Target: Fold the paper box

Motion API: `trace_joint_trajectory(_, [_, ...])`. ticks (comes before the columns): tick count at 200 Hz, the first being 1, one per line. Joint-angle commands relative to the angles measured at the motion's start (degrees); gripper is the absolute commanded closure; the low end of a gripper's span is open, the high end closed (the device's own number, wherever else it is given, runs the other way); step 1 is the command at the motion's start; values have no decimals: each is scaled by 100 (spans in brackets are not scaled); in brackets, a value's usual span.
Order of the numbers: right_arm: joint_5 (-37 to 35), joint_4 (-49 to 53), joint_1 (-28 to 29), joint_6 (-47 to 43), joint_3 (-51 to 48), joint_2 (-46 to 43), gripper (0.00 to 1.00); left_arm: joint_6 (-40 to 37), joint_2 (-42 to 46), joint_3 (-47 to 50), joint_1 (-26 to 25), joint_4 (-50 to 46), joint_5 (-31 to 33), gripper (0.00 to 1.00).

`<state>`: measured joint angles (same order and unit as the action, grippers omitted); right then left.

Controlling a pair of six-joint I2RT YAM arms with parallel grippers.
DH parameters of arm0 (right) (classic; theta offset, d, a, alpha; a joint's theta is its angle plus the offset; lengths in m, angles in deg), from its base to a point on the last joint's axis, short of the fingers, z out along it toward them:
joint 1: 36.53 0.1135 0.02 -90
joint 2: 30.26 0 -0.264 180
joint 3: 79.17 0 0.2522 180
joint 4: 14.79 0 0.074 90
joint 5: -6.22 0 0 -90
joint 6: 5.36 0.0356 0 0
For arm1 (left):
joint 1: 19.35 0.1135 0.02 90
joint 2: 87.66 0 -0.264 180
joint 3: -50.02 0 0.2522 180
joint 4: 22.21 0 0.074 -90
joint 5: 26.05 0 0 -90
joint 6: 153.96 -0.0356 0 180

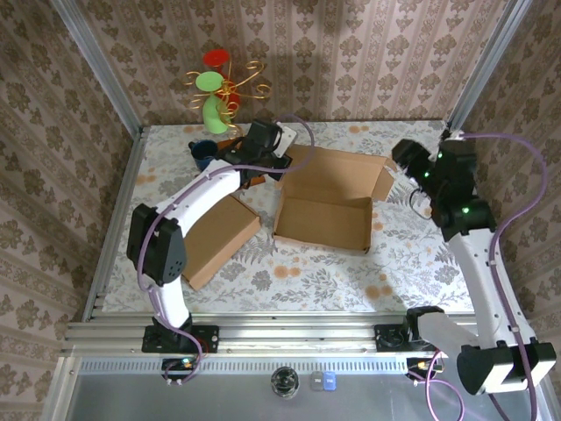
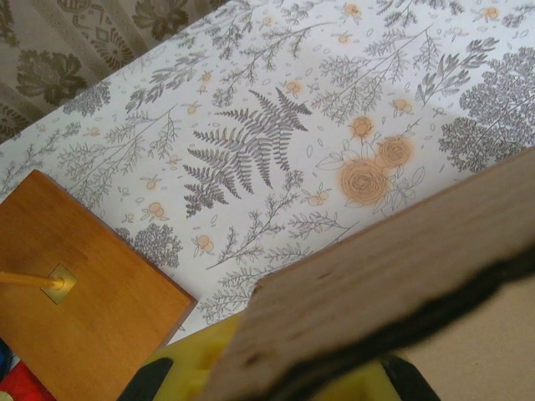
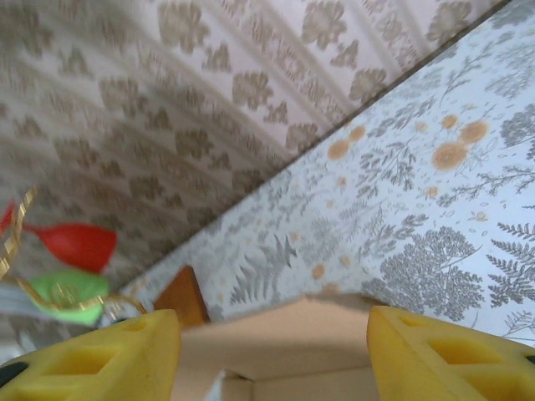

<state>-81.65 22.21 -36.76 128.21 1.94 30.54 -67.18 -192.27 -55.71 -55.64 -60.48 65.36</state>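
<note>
The paper box (image 1: 326,200) is brown cardboard, lying open in the middle of the table with its flaps up. My left gripper (image 1: 263,145) sits at the box's far left corner. In the left wrist view its yellow fingers (image 2: 188,363) are shut on a cardboard flap (image 2: 393,276) that crosses the frame. My right gripper (image 1: 408,160) hovers at the box's right flap. Its yellow fingers (image 3: 109,351) stand wide apart in the right wrist view, and the edge of the box (image 3: 280,330) lies ahead between them, untouched.
A flat brown cardboard piece (image 1: 219,235) lies under the left arm. At the back left stands a gold-wire ornament (image 1: 219,88) with red and green discs on a wooden base (image 2: 84,292), beside a blue cup (image 1: 203,153). Wallpapered walls and aluminium rails enclose the table.
</note>
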Motion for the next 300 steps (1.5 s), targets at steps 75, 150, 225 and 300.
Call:
trace_joint_trajectory(75, [2516, 2384, -1128, 523, 1979, 3466, 44, 559, 545, 983, 227, 1515, -253, 100])
trace_joint_trajectory(150, [3372, 1831, -941, 736, 1349, 3695, 46, 968, 627, 1392, 228, 1916, -598, 100])
trace_joint_trajectory(225, [3838, 1570, -830, 1240, 884, 3506, 46, 1405, 591, 1373, 185, 1967, -667, 100])
trace_joint_trajectory(300, [3743, 1182, -824, 2049, 281, 2971, 46, 2322, 692, 1461, -49, 2028, -134, 100])
